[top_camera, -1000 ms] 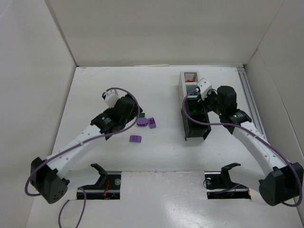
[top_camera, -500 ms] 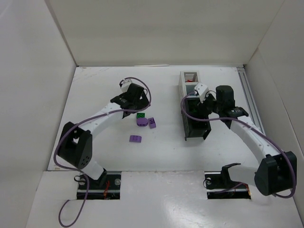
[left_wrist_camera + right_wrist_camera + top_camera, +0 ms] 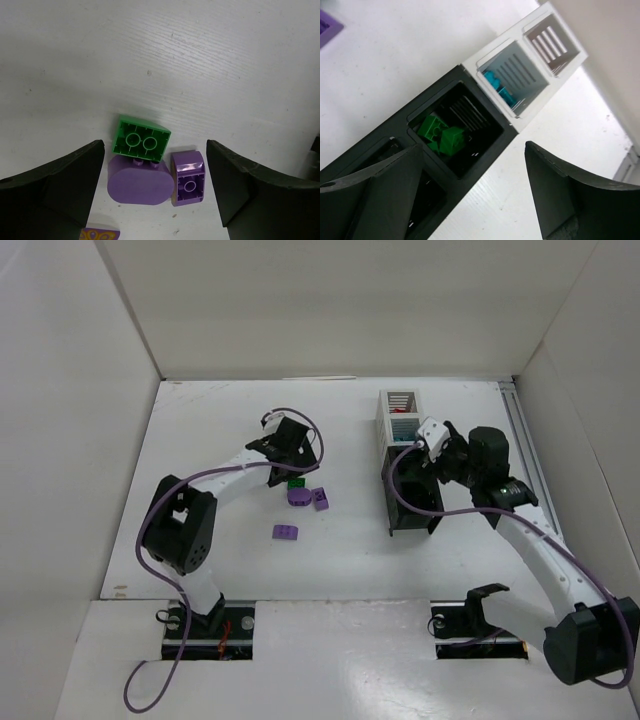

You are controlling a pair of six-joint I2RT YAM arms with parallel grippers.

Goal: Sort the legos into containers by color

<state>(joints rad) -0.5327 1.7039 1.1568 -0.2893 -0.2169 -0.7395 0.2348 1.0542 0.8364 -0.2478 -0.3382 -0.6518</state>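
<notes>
Three legos lie together on the table: a green brick (image 3: pixel 141 140) upside down, a purple oval piece (image 3: pixel 140 185) touching it, and a small purple brick (image 3: pixel 188 179). My left gripper (image 3: pixel 156 195) hangs open above them, its fingers on either side of the cluster. From the top, this left gripper (image 3: pixel 293 468) is just behind the green brick (image 3: pixel 297 482). My right gripper (image 3: pixel 475 195) is open and empty over the containers (image 3: pixel 384 420). Below it, green legos (image 3: pixel 442 135) lie in a black bin (image 3: pixel 485 150). Cyan legos (image 3: pixel 500 87) sit in the neighbouring white bin.
Another purple brick (image 3: pixel 286 531) lies alone nearer the arm bases. The far white bin (image 3: pixel 400 405) shows something red inside. White walls close in the table on three sides, and a rail (image 3: pixel 522 440) runs along the right edge.
My right gripper has gone from shut to open above the black bin. My left gripper has come down toward the table, over the green and purple cluster, with its jaws a little narrower.
</notes>
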